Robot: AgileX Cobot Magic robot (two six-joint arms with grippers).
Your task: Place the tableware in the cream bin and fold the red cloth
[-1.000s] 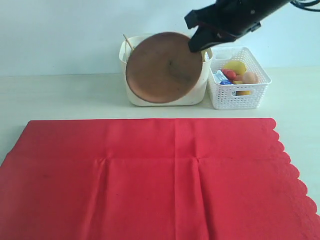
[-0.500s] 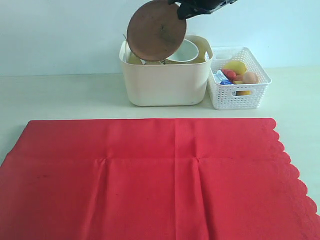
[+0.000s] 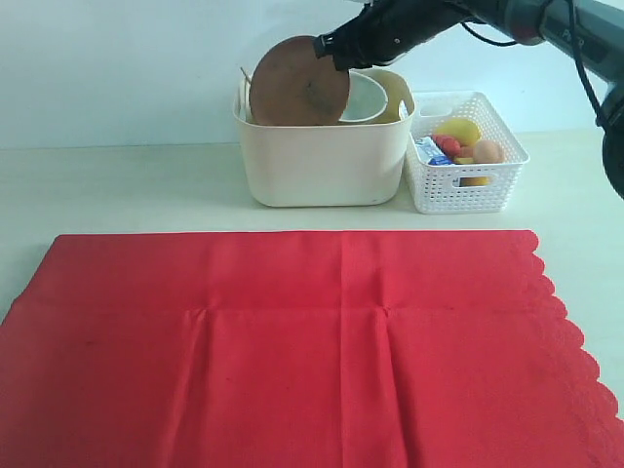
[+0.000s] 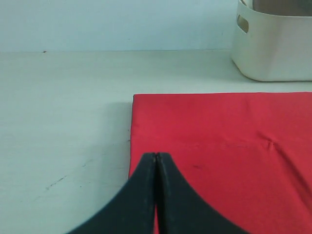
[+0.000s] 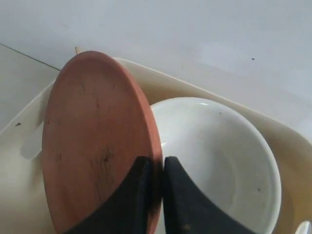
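The round brown plate [image 3: 297,86] is pinched at its rim by the right gripper [image 5: 157,163] and held on edge, partly inside the cream bin [image 3: 322,166], just beside the pale bowl [image 3: 369,97] lying in it. A wooden chopstick [image 3: 248,80] is seen poking up at the bin's 10 o'clock corner. The white lattice basket [image 3: 458,190] of foods is set just beside the bin at its 3 o'clock. The red cloth [image 3: 292,341] is spread flat at the bin's 6 o'clock. The left gripper [image 4: 156,157] is pressed together, with nothing in it, over the cloth's edge.
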